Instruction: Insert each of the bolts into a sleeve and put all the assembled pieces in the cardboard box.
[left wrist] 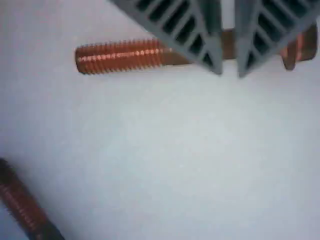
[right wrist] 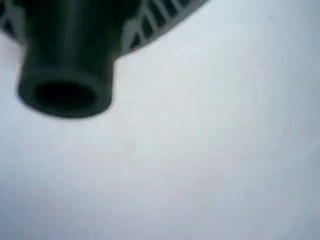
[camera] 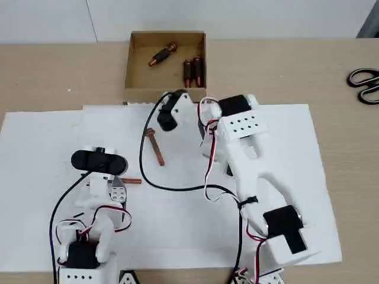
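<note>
My left gripper (left wrist: pixel 230 70) is nearly shut, empty, over the shank of a copper bolt (left wrist: pixel 120 55), between its threads and its head, low over the white paper. In the high view this bolt (camera: pixel 132 181) pokes out to the right of the left gripper (camera: pixel 120 181) at the lower left. A second loose bolt (camera: pixel 157 147) lies on the paper mid-table, and its end (left wrist: pixel 22 205) appears in the left wrist view. My right gripper (right wrist: pixel 80 10) is shut on a black sleeve (right wrist: pixel 65 75), whose open bore hangs above bare paper. The cardboard box (camera: pixel 135 59) stands at the back.
Three assembled pieces lie in the box: one (camera: pixel 163 54) slanted at the left, two (camera: pixel 193 71) side by side at the right. Black scissors (camera: pixel 364 84) lie at the far right edge. A black cable (camera: pixel 145 160) loops across the paper between the arms.
</note>
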